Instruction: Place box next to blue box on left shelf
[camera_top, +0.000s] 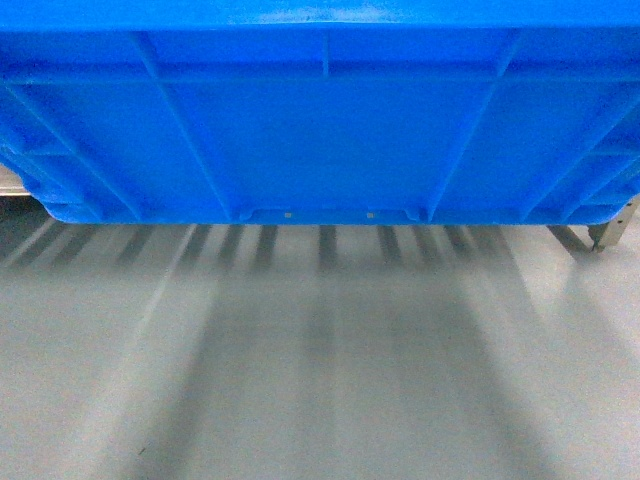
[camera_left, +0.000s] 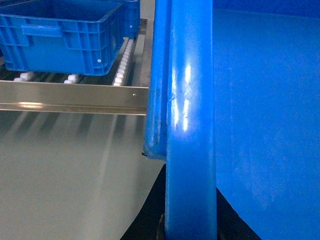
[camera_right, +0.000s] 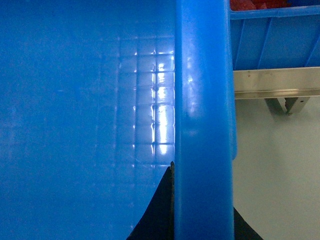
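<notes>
Left gripper first: only dark finger shapes show at the bottom of its wrist view, one either side of the thick rim of the box, so it looks clamped on that rim, though the tips are cut off by the frame. Right gripper, same story: dark fingers straddle the opposite rim, apparently closed on it.

Out from there, the box fills the top of the head view, ribbed wall facing the camera, two pale dots at its bottom edge, grey floor beneath. It's carried, not yet set down.

Beyond it, the left shelf shows its steel front rail and white rollers, with the blue box already sitting there and open roller lane beside it.

Judging by this, approach is well along; the placing is left. The shelf is hidden from the head camera, and the gap to the rail is hard to gauge.
</notes>
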